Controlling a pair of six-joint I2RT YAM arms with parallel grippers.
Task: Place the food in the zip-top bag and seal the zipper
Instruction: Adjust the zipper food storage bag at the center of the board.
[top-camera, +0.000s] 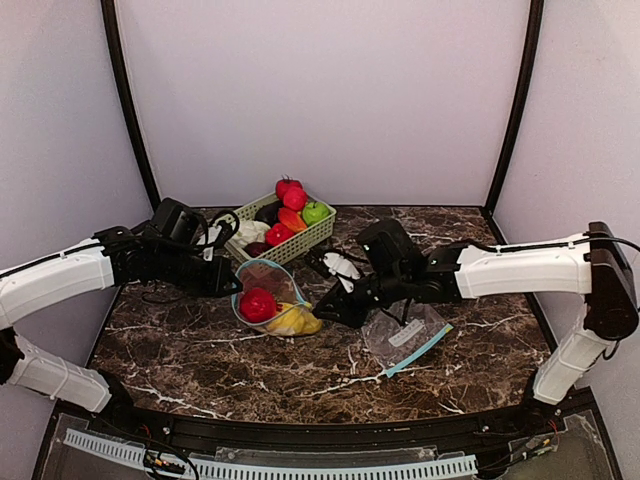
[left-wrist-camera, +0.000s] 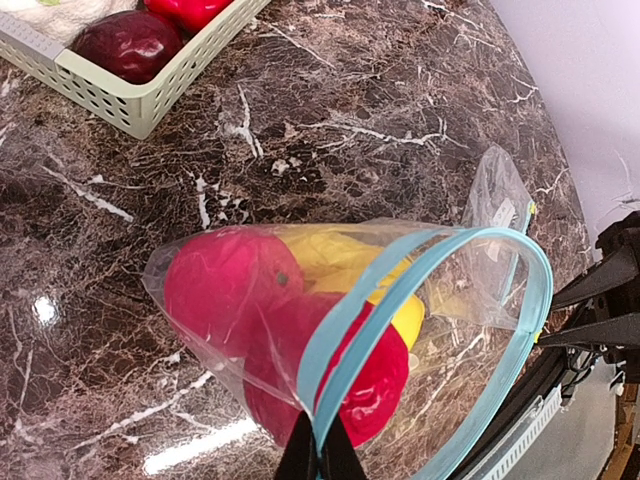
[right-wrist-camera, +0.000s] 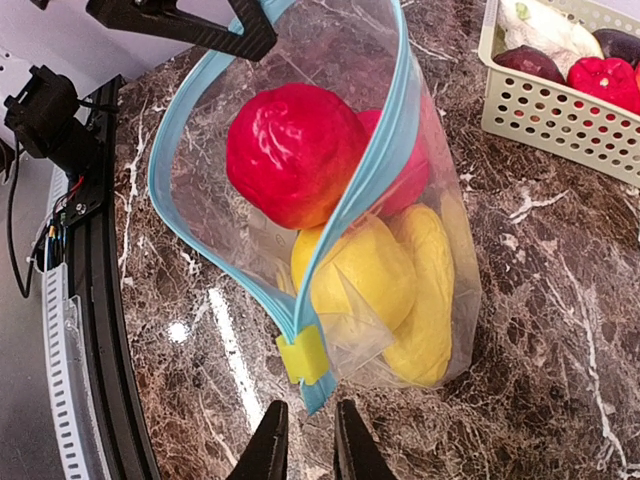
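1. The desk (top-camera: 200, 350), dark and marbled, carries everything. The landmark for all places below is the basket (top-camera: 300, 245), a pale green slatted one.
2. The basket holds food not yet bagged: red, orange, green, dark purple and pale pieces.
3. The zip-top bag (top-camera: 262, 275) sits just in front of the basket, its belly resting on the desk and its mouth gaping upward.
4. The blue zipper track (right-wrist-camera: 385, 150) is the bag's long axis. It runs on a diagonal from the corner nearest the basket to the far corner, which points away from the basket.
5. A second bag (top-camera: 405, 335) lies flat, well apart from the basket on its right-front side.
6. The food (top-camera: 258, 305) already inside is red pieces over yellow ones, heaped toward the end farther from the basket.
7. The left end effector (left-wrist-camera: 320, 455) is clamped tight on the track at the corner nearest the basket.
8. The right end effector (right-wrist-camera: 305, 445) is narrow with nothing between its fingers. It sits just short of the far corner.
9. The yellow slider (right-wrist-camera: 303, 357) sits at that far corner, just beyond the right fingers.
10. Risks, as I judge them:
   - The narrow fingers may pinch loose film instead of the slider.
   - The bulging red food may hold the two track halves apart, so the seal could stall or skip.
   - A pull along the track could drag the bag and spill food if the left grip slips.
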